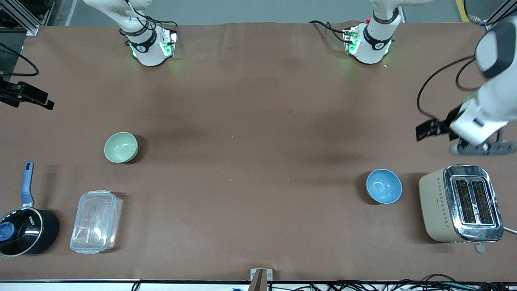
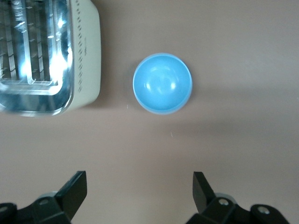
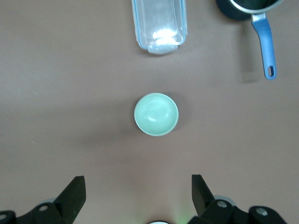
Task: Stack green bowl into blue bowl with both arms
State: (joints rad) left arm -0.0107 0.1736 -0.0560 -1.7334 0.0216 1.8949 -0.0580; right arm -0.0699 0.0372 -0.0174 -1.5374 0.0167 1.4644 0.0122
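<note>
Both jaws wide open, empty, above green bowl (image 3: pixel 156 114), blue bowl (image 2: pixel 162 83).

1. A cream toaster (image 1: pixel 456 204) with a chrome top stands on the brown bench (image 1: pixel 250 141) at the left arm's end.
2. A black saucepan (image 1: pixel 25 230) with a blue handle sits at the right arm's end.
3. A clear plastic lidded box (image 1: pixel 96 221) lies just beside the saucepan.

- The front view looks down from high across the table (image 1: pixel 250 121), facing both bases;
- the left wrist view looks straight down, sharing the blue bowl (image 2: pixel 162 83) and toaster (image 2: pixel 44 56);
- the right wrist view likewise shares the green bowl (image 3: pixel 156 114), clear box (image 3: pixel 159 23) and saucepan (image 3: pixel 254 14).
</note>
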